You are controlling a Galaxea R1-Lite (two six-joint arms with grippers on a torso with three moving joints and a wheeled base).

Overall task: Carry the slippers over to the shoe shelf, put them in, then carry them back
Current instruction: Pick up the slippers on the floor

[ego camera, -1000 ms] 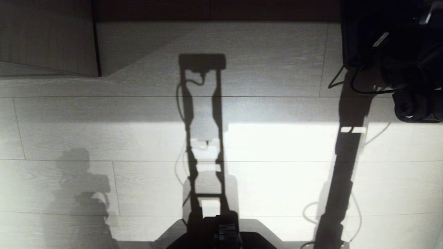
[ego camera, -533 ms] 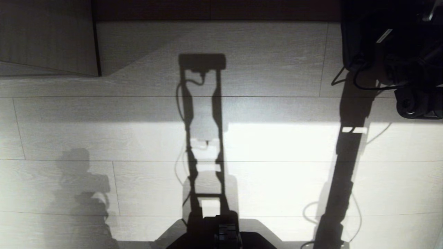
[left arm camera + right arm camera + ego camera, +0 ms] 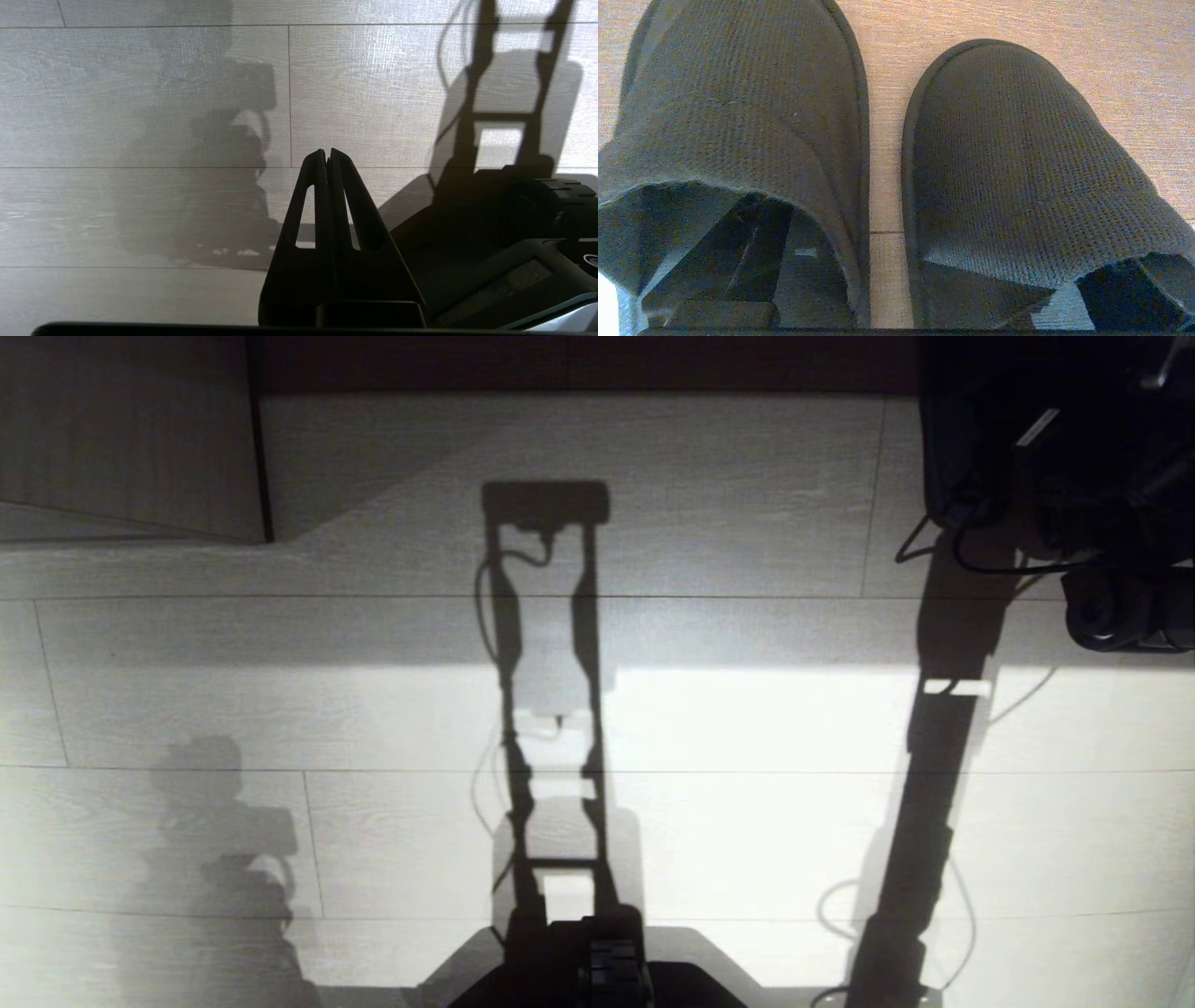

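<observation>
The slippers lie side by side on the pale wood floor, toes pointing away, in the right wrist view: one slipper point(image 3: 738, 102) and the other slipper point(image 3: 1008, 154), both dark ribbed fabric with a thin rim. My right gripper point(image 3: 934, 242) is open wide, with one dark finger point(image 3: 752, 242) inside the first slipper's mouth and the other finger point(image 3: 1125, 289) inside the second's. In the head view the right arm point(image 3: 1102, 523) is a dark mass at the far right. My left gripper point(image 3: 328, 151) is shut and empty, parked low beside the base. The shoe shelf is out of view.
A wooden furniture panel point(image 3: 131, 439) stands at the far left, with a dark band along the far edge. The plank floor point(image 3: 747, 728) carries the robot's hard shadows. The robot's base point(image 3: 597, 961) is at the near edge, and cables point(image 3: 971, 569) hang from the right arm.
The right arm's wrist has edged slightly toward the far side in the head view. The camera, the left arm and the floor shadows are unchanged.
</observation>
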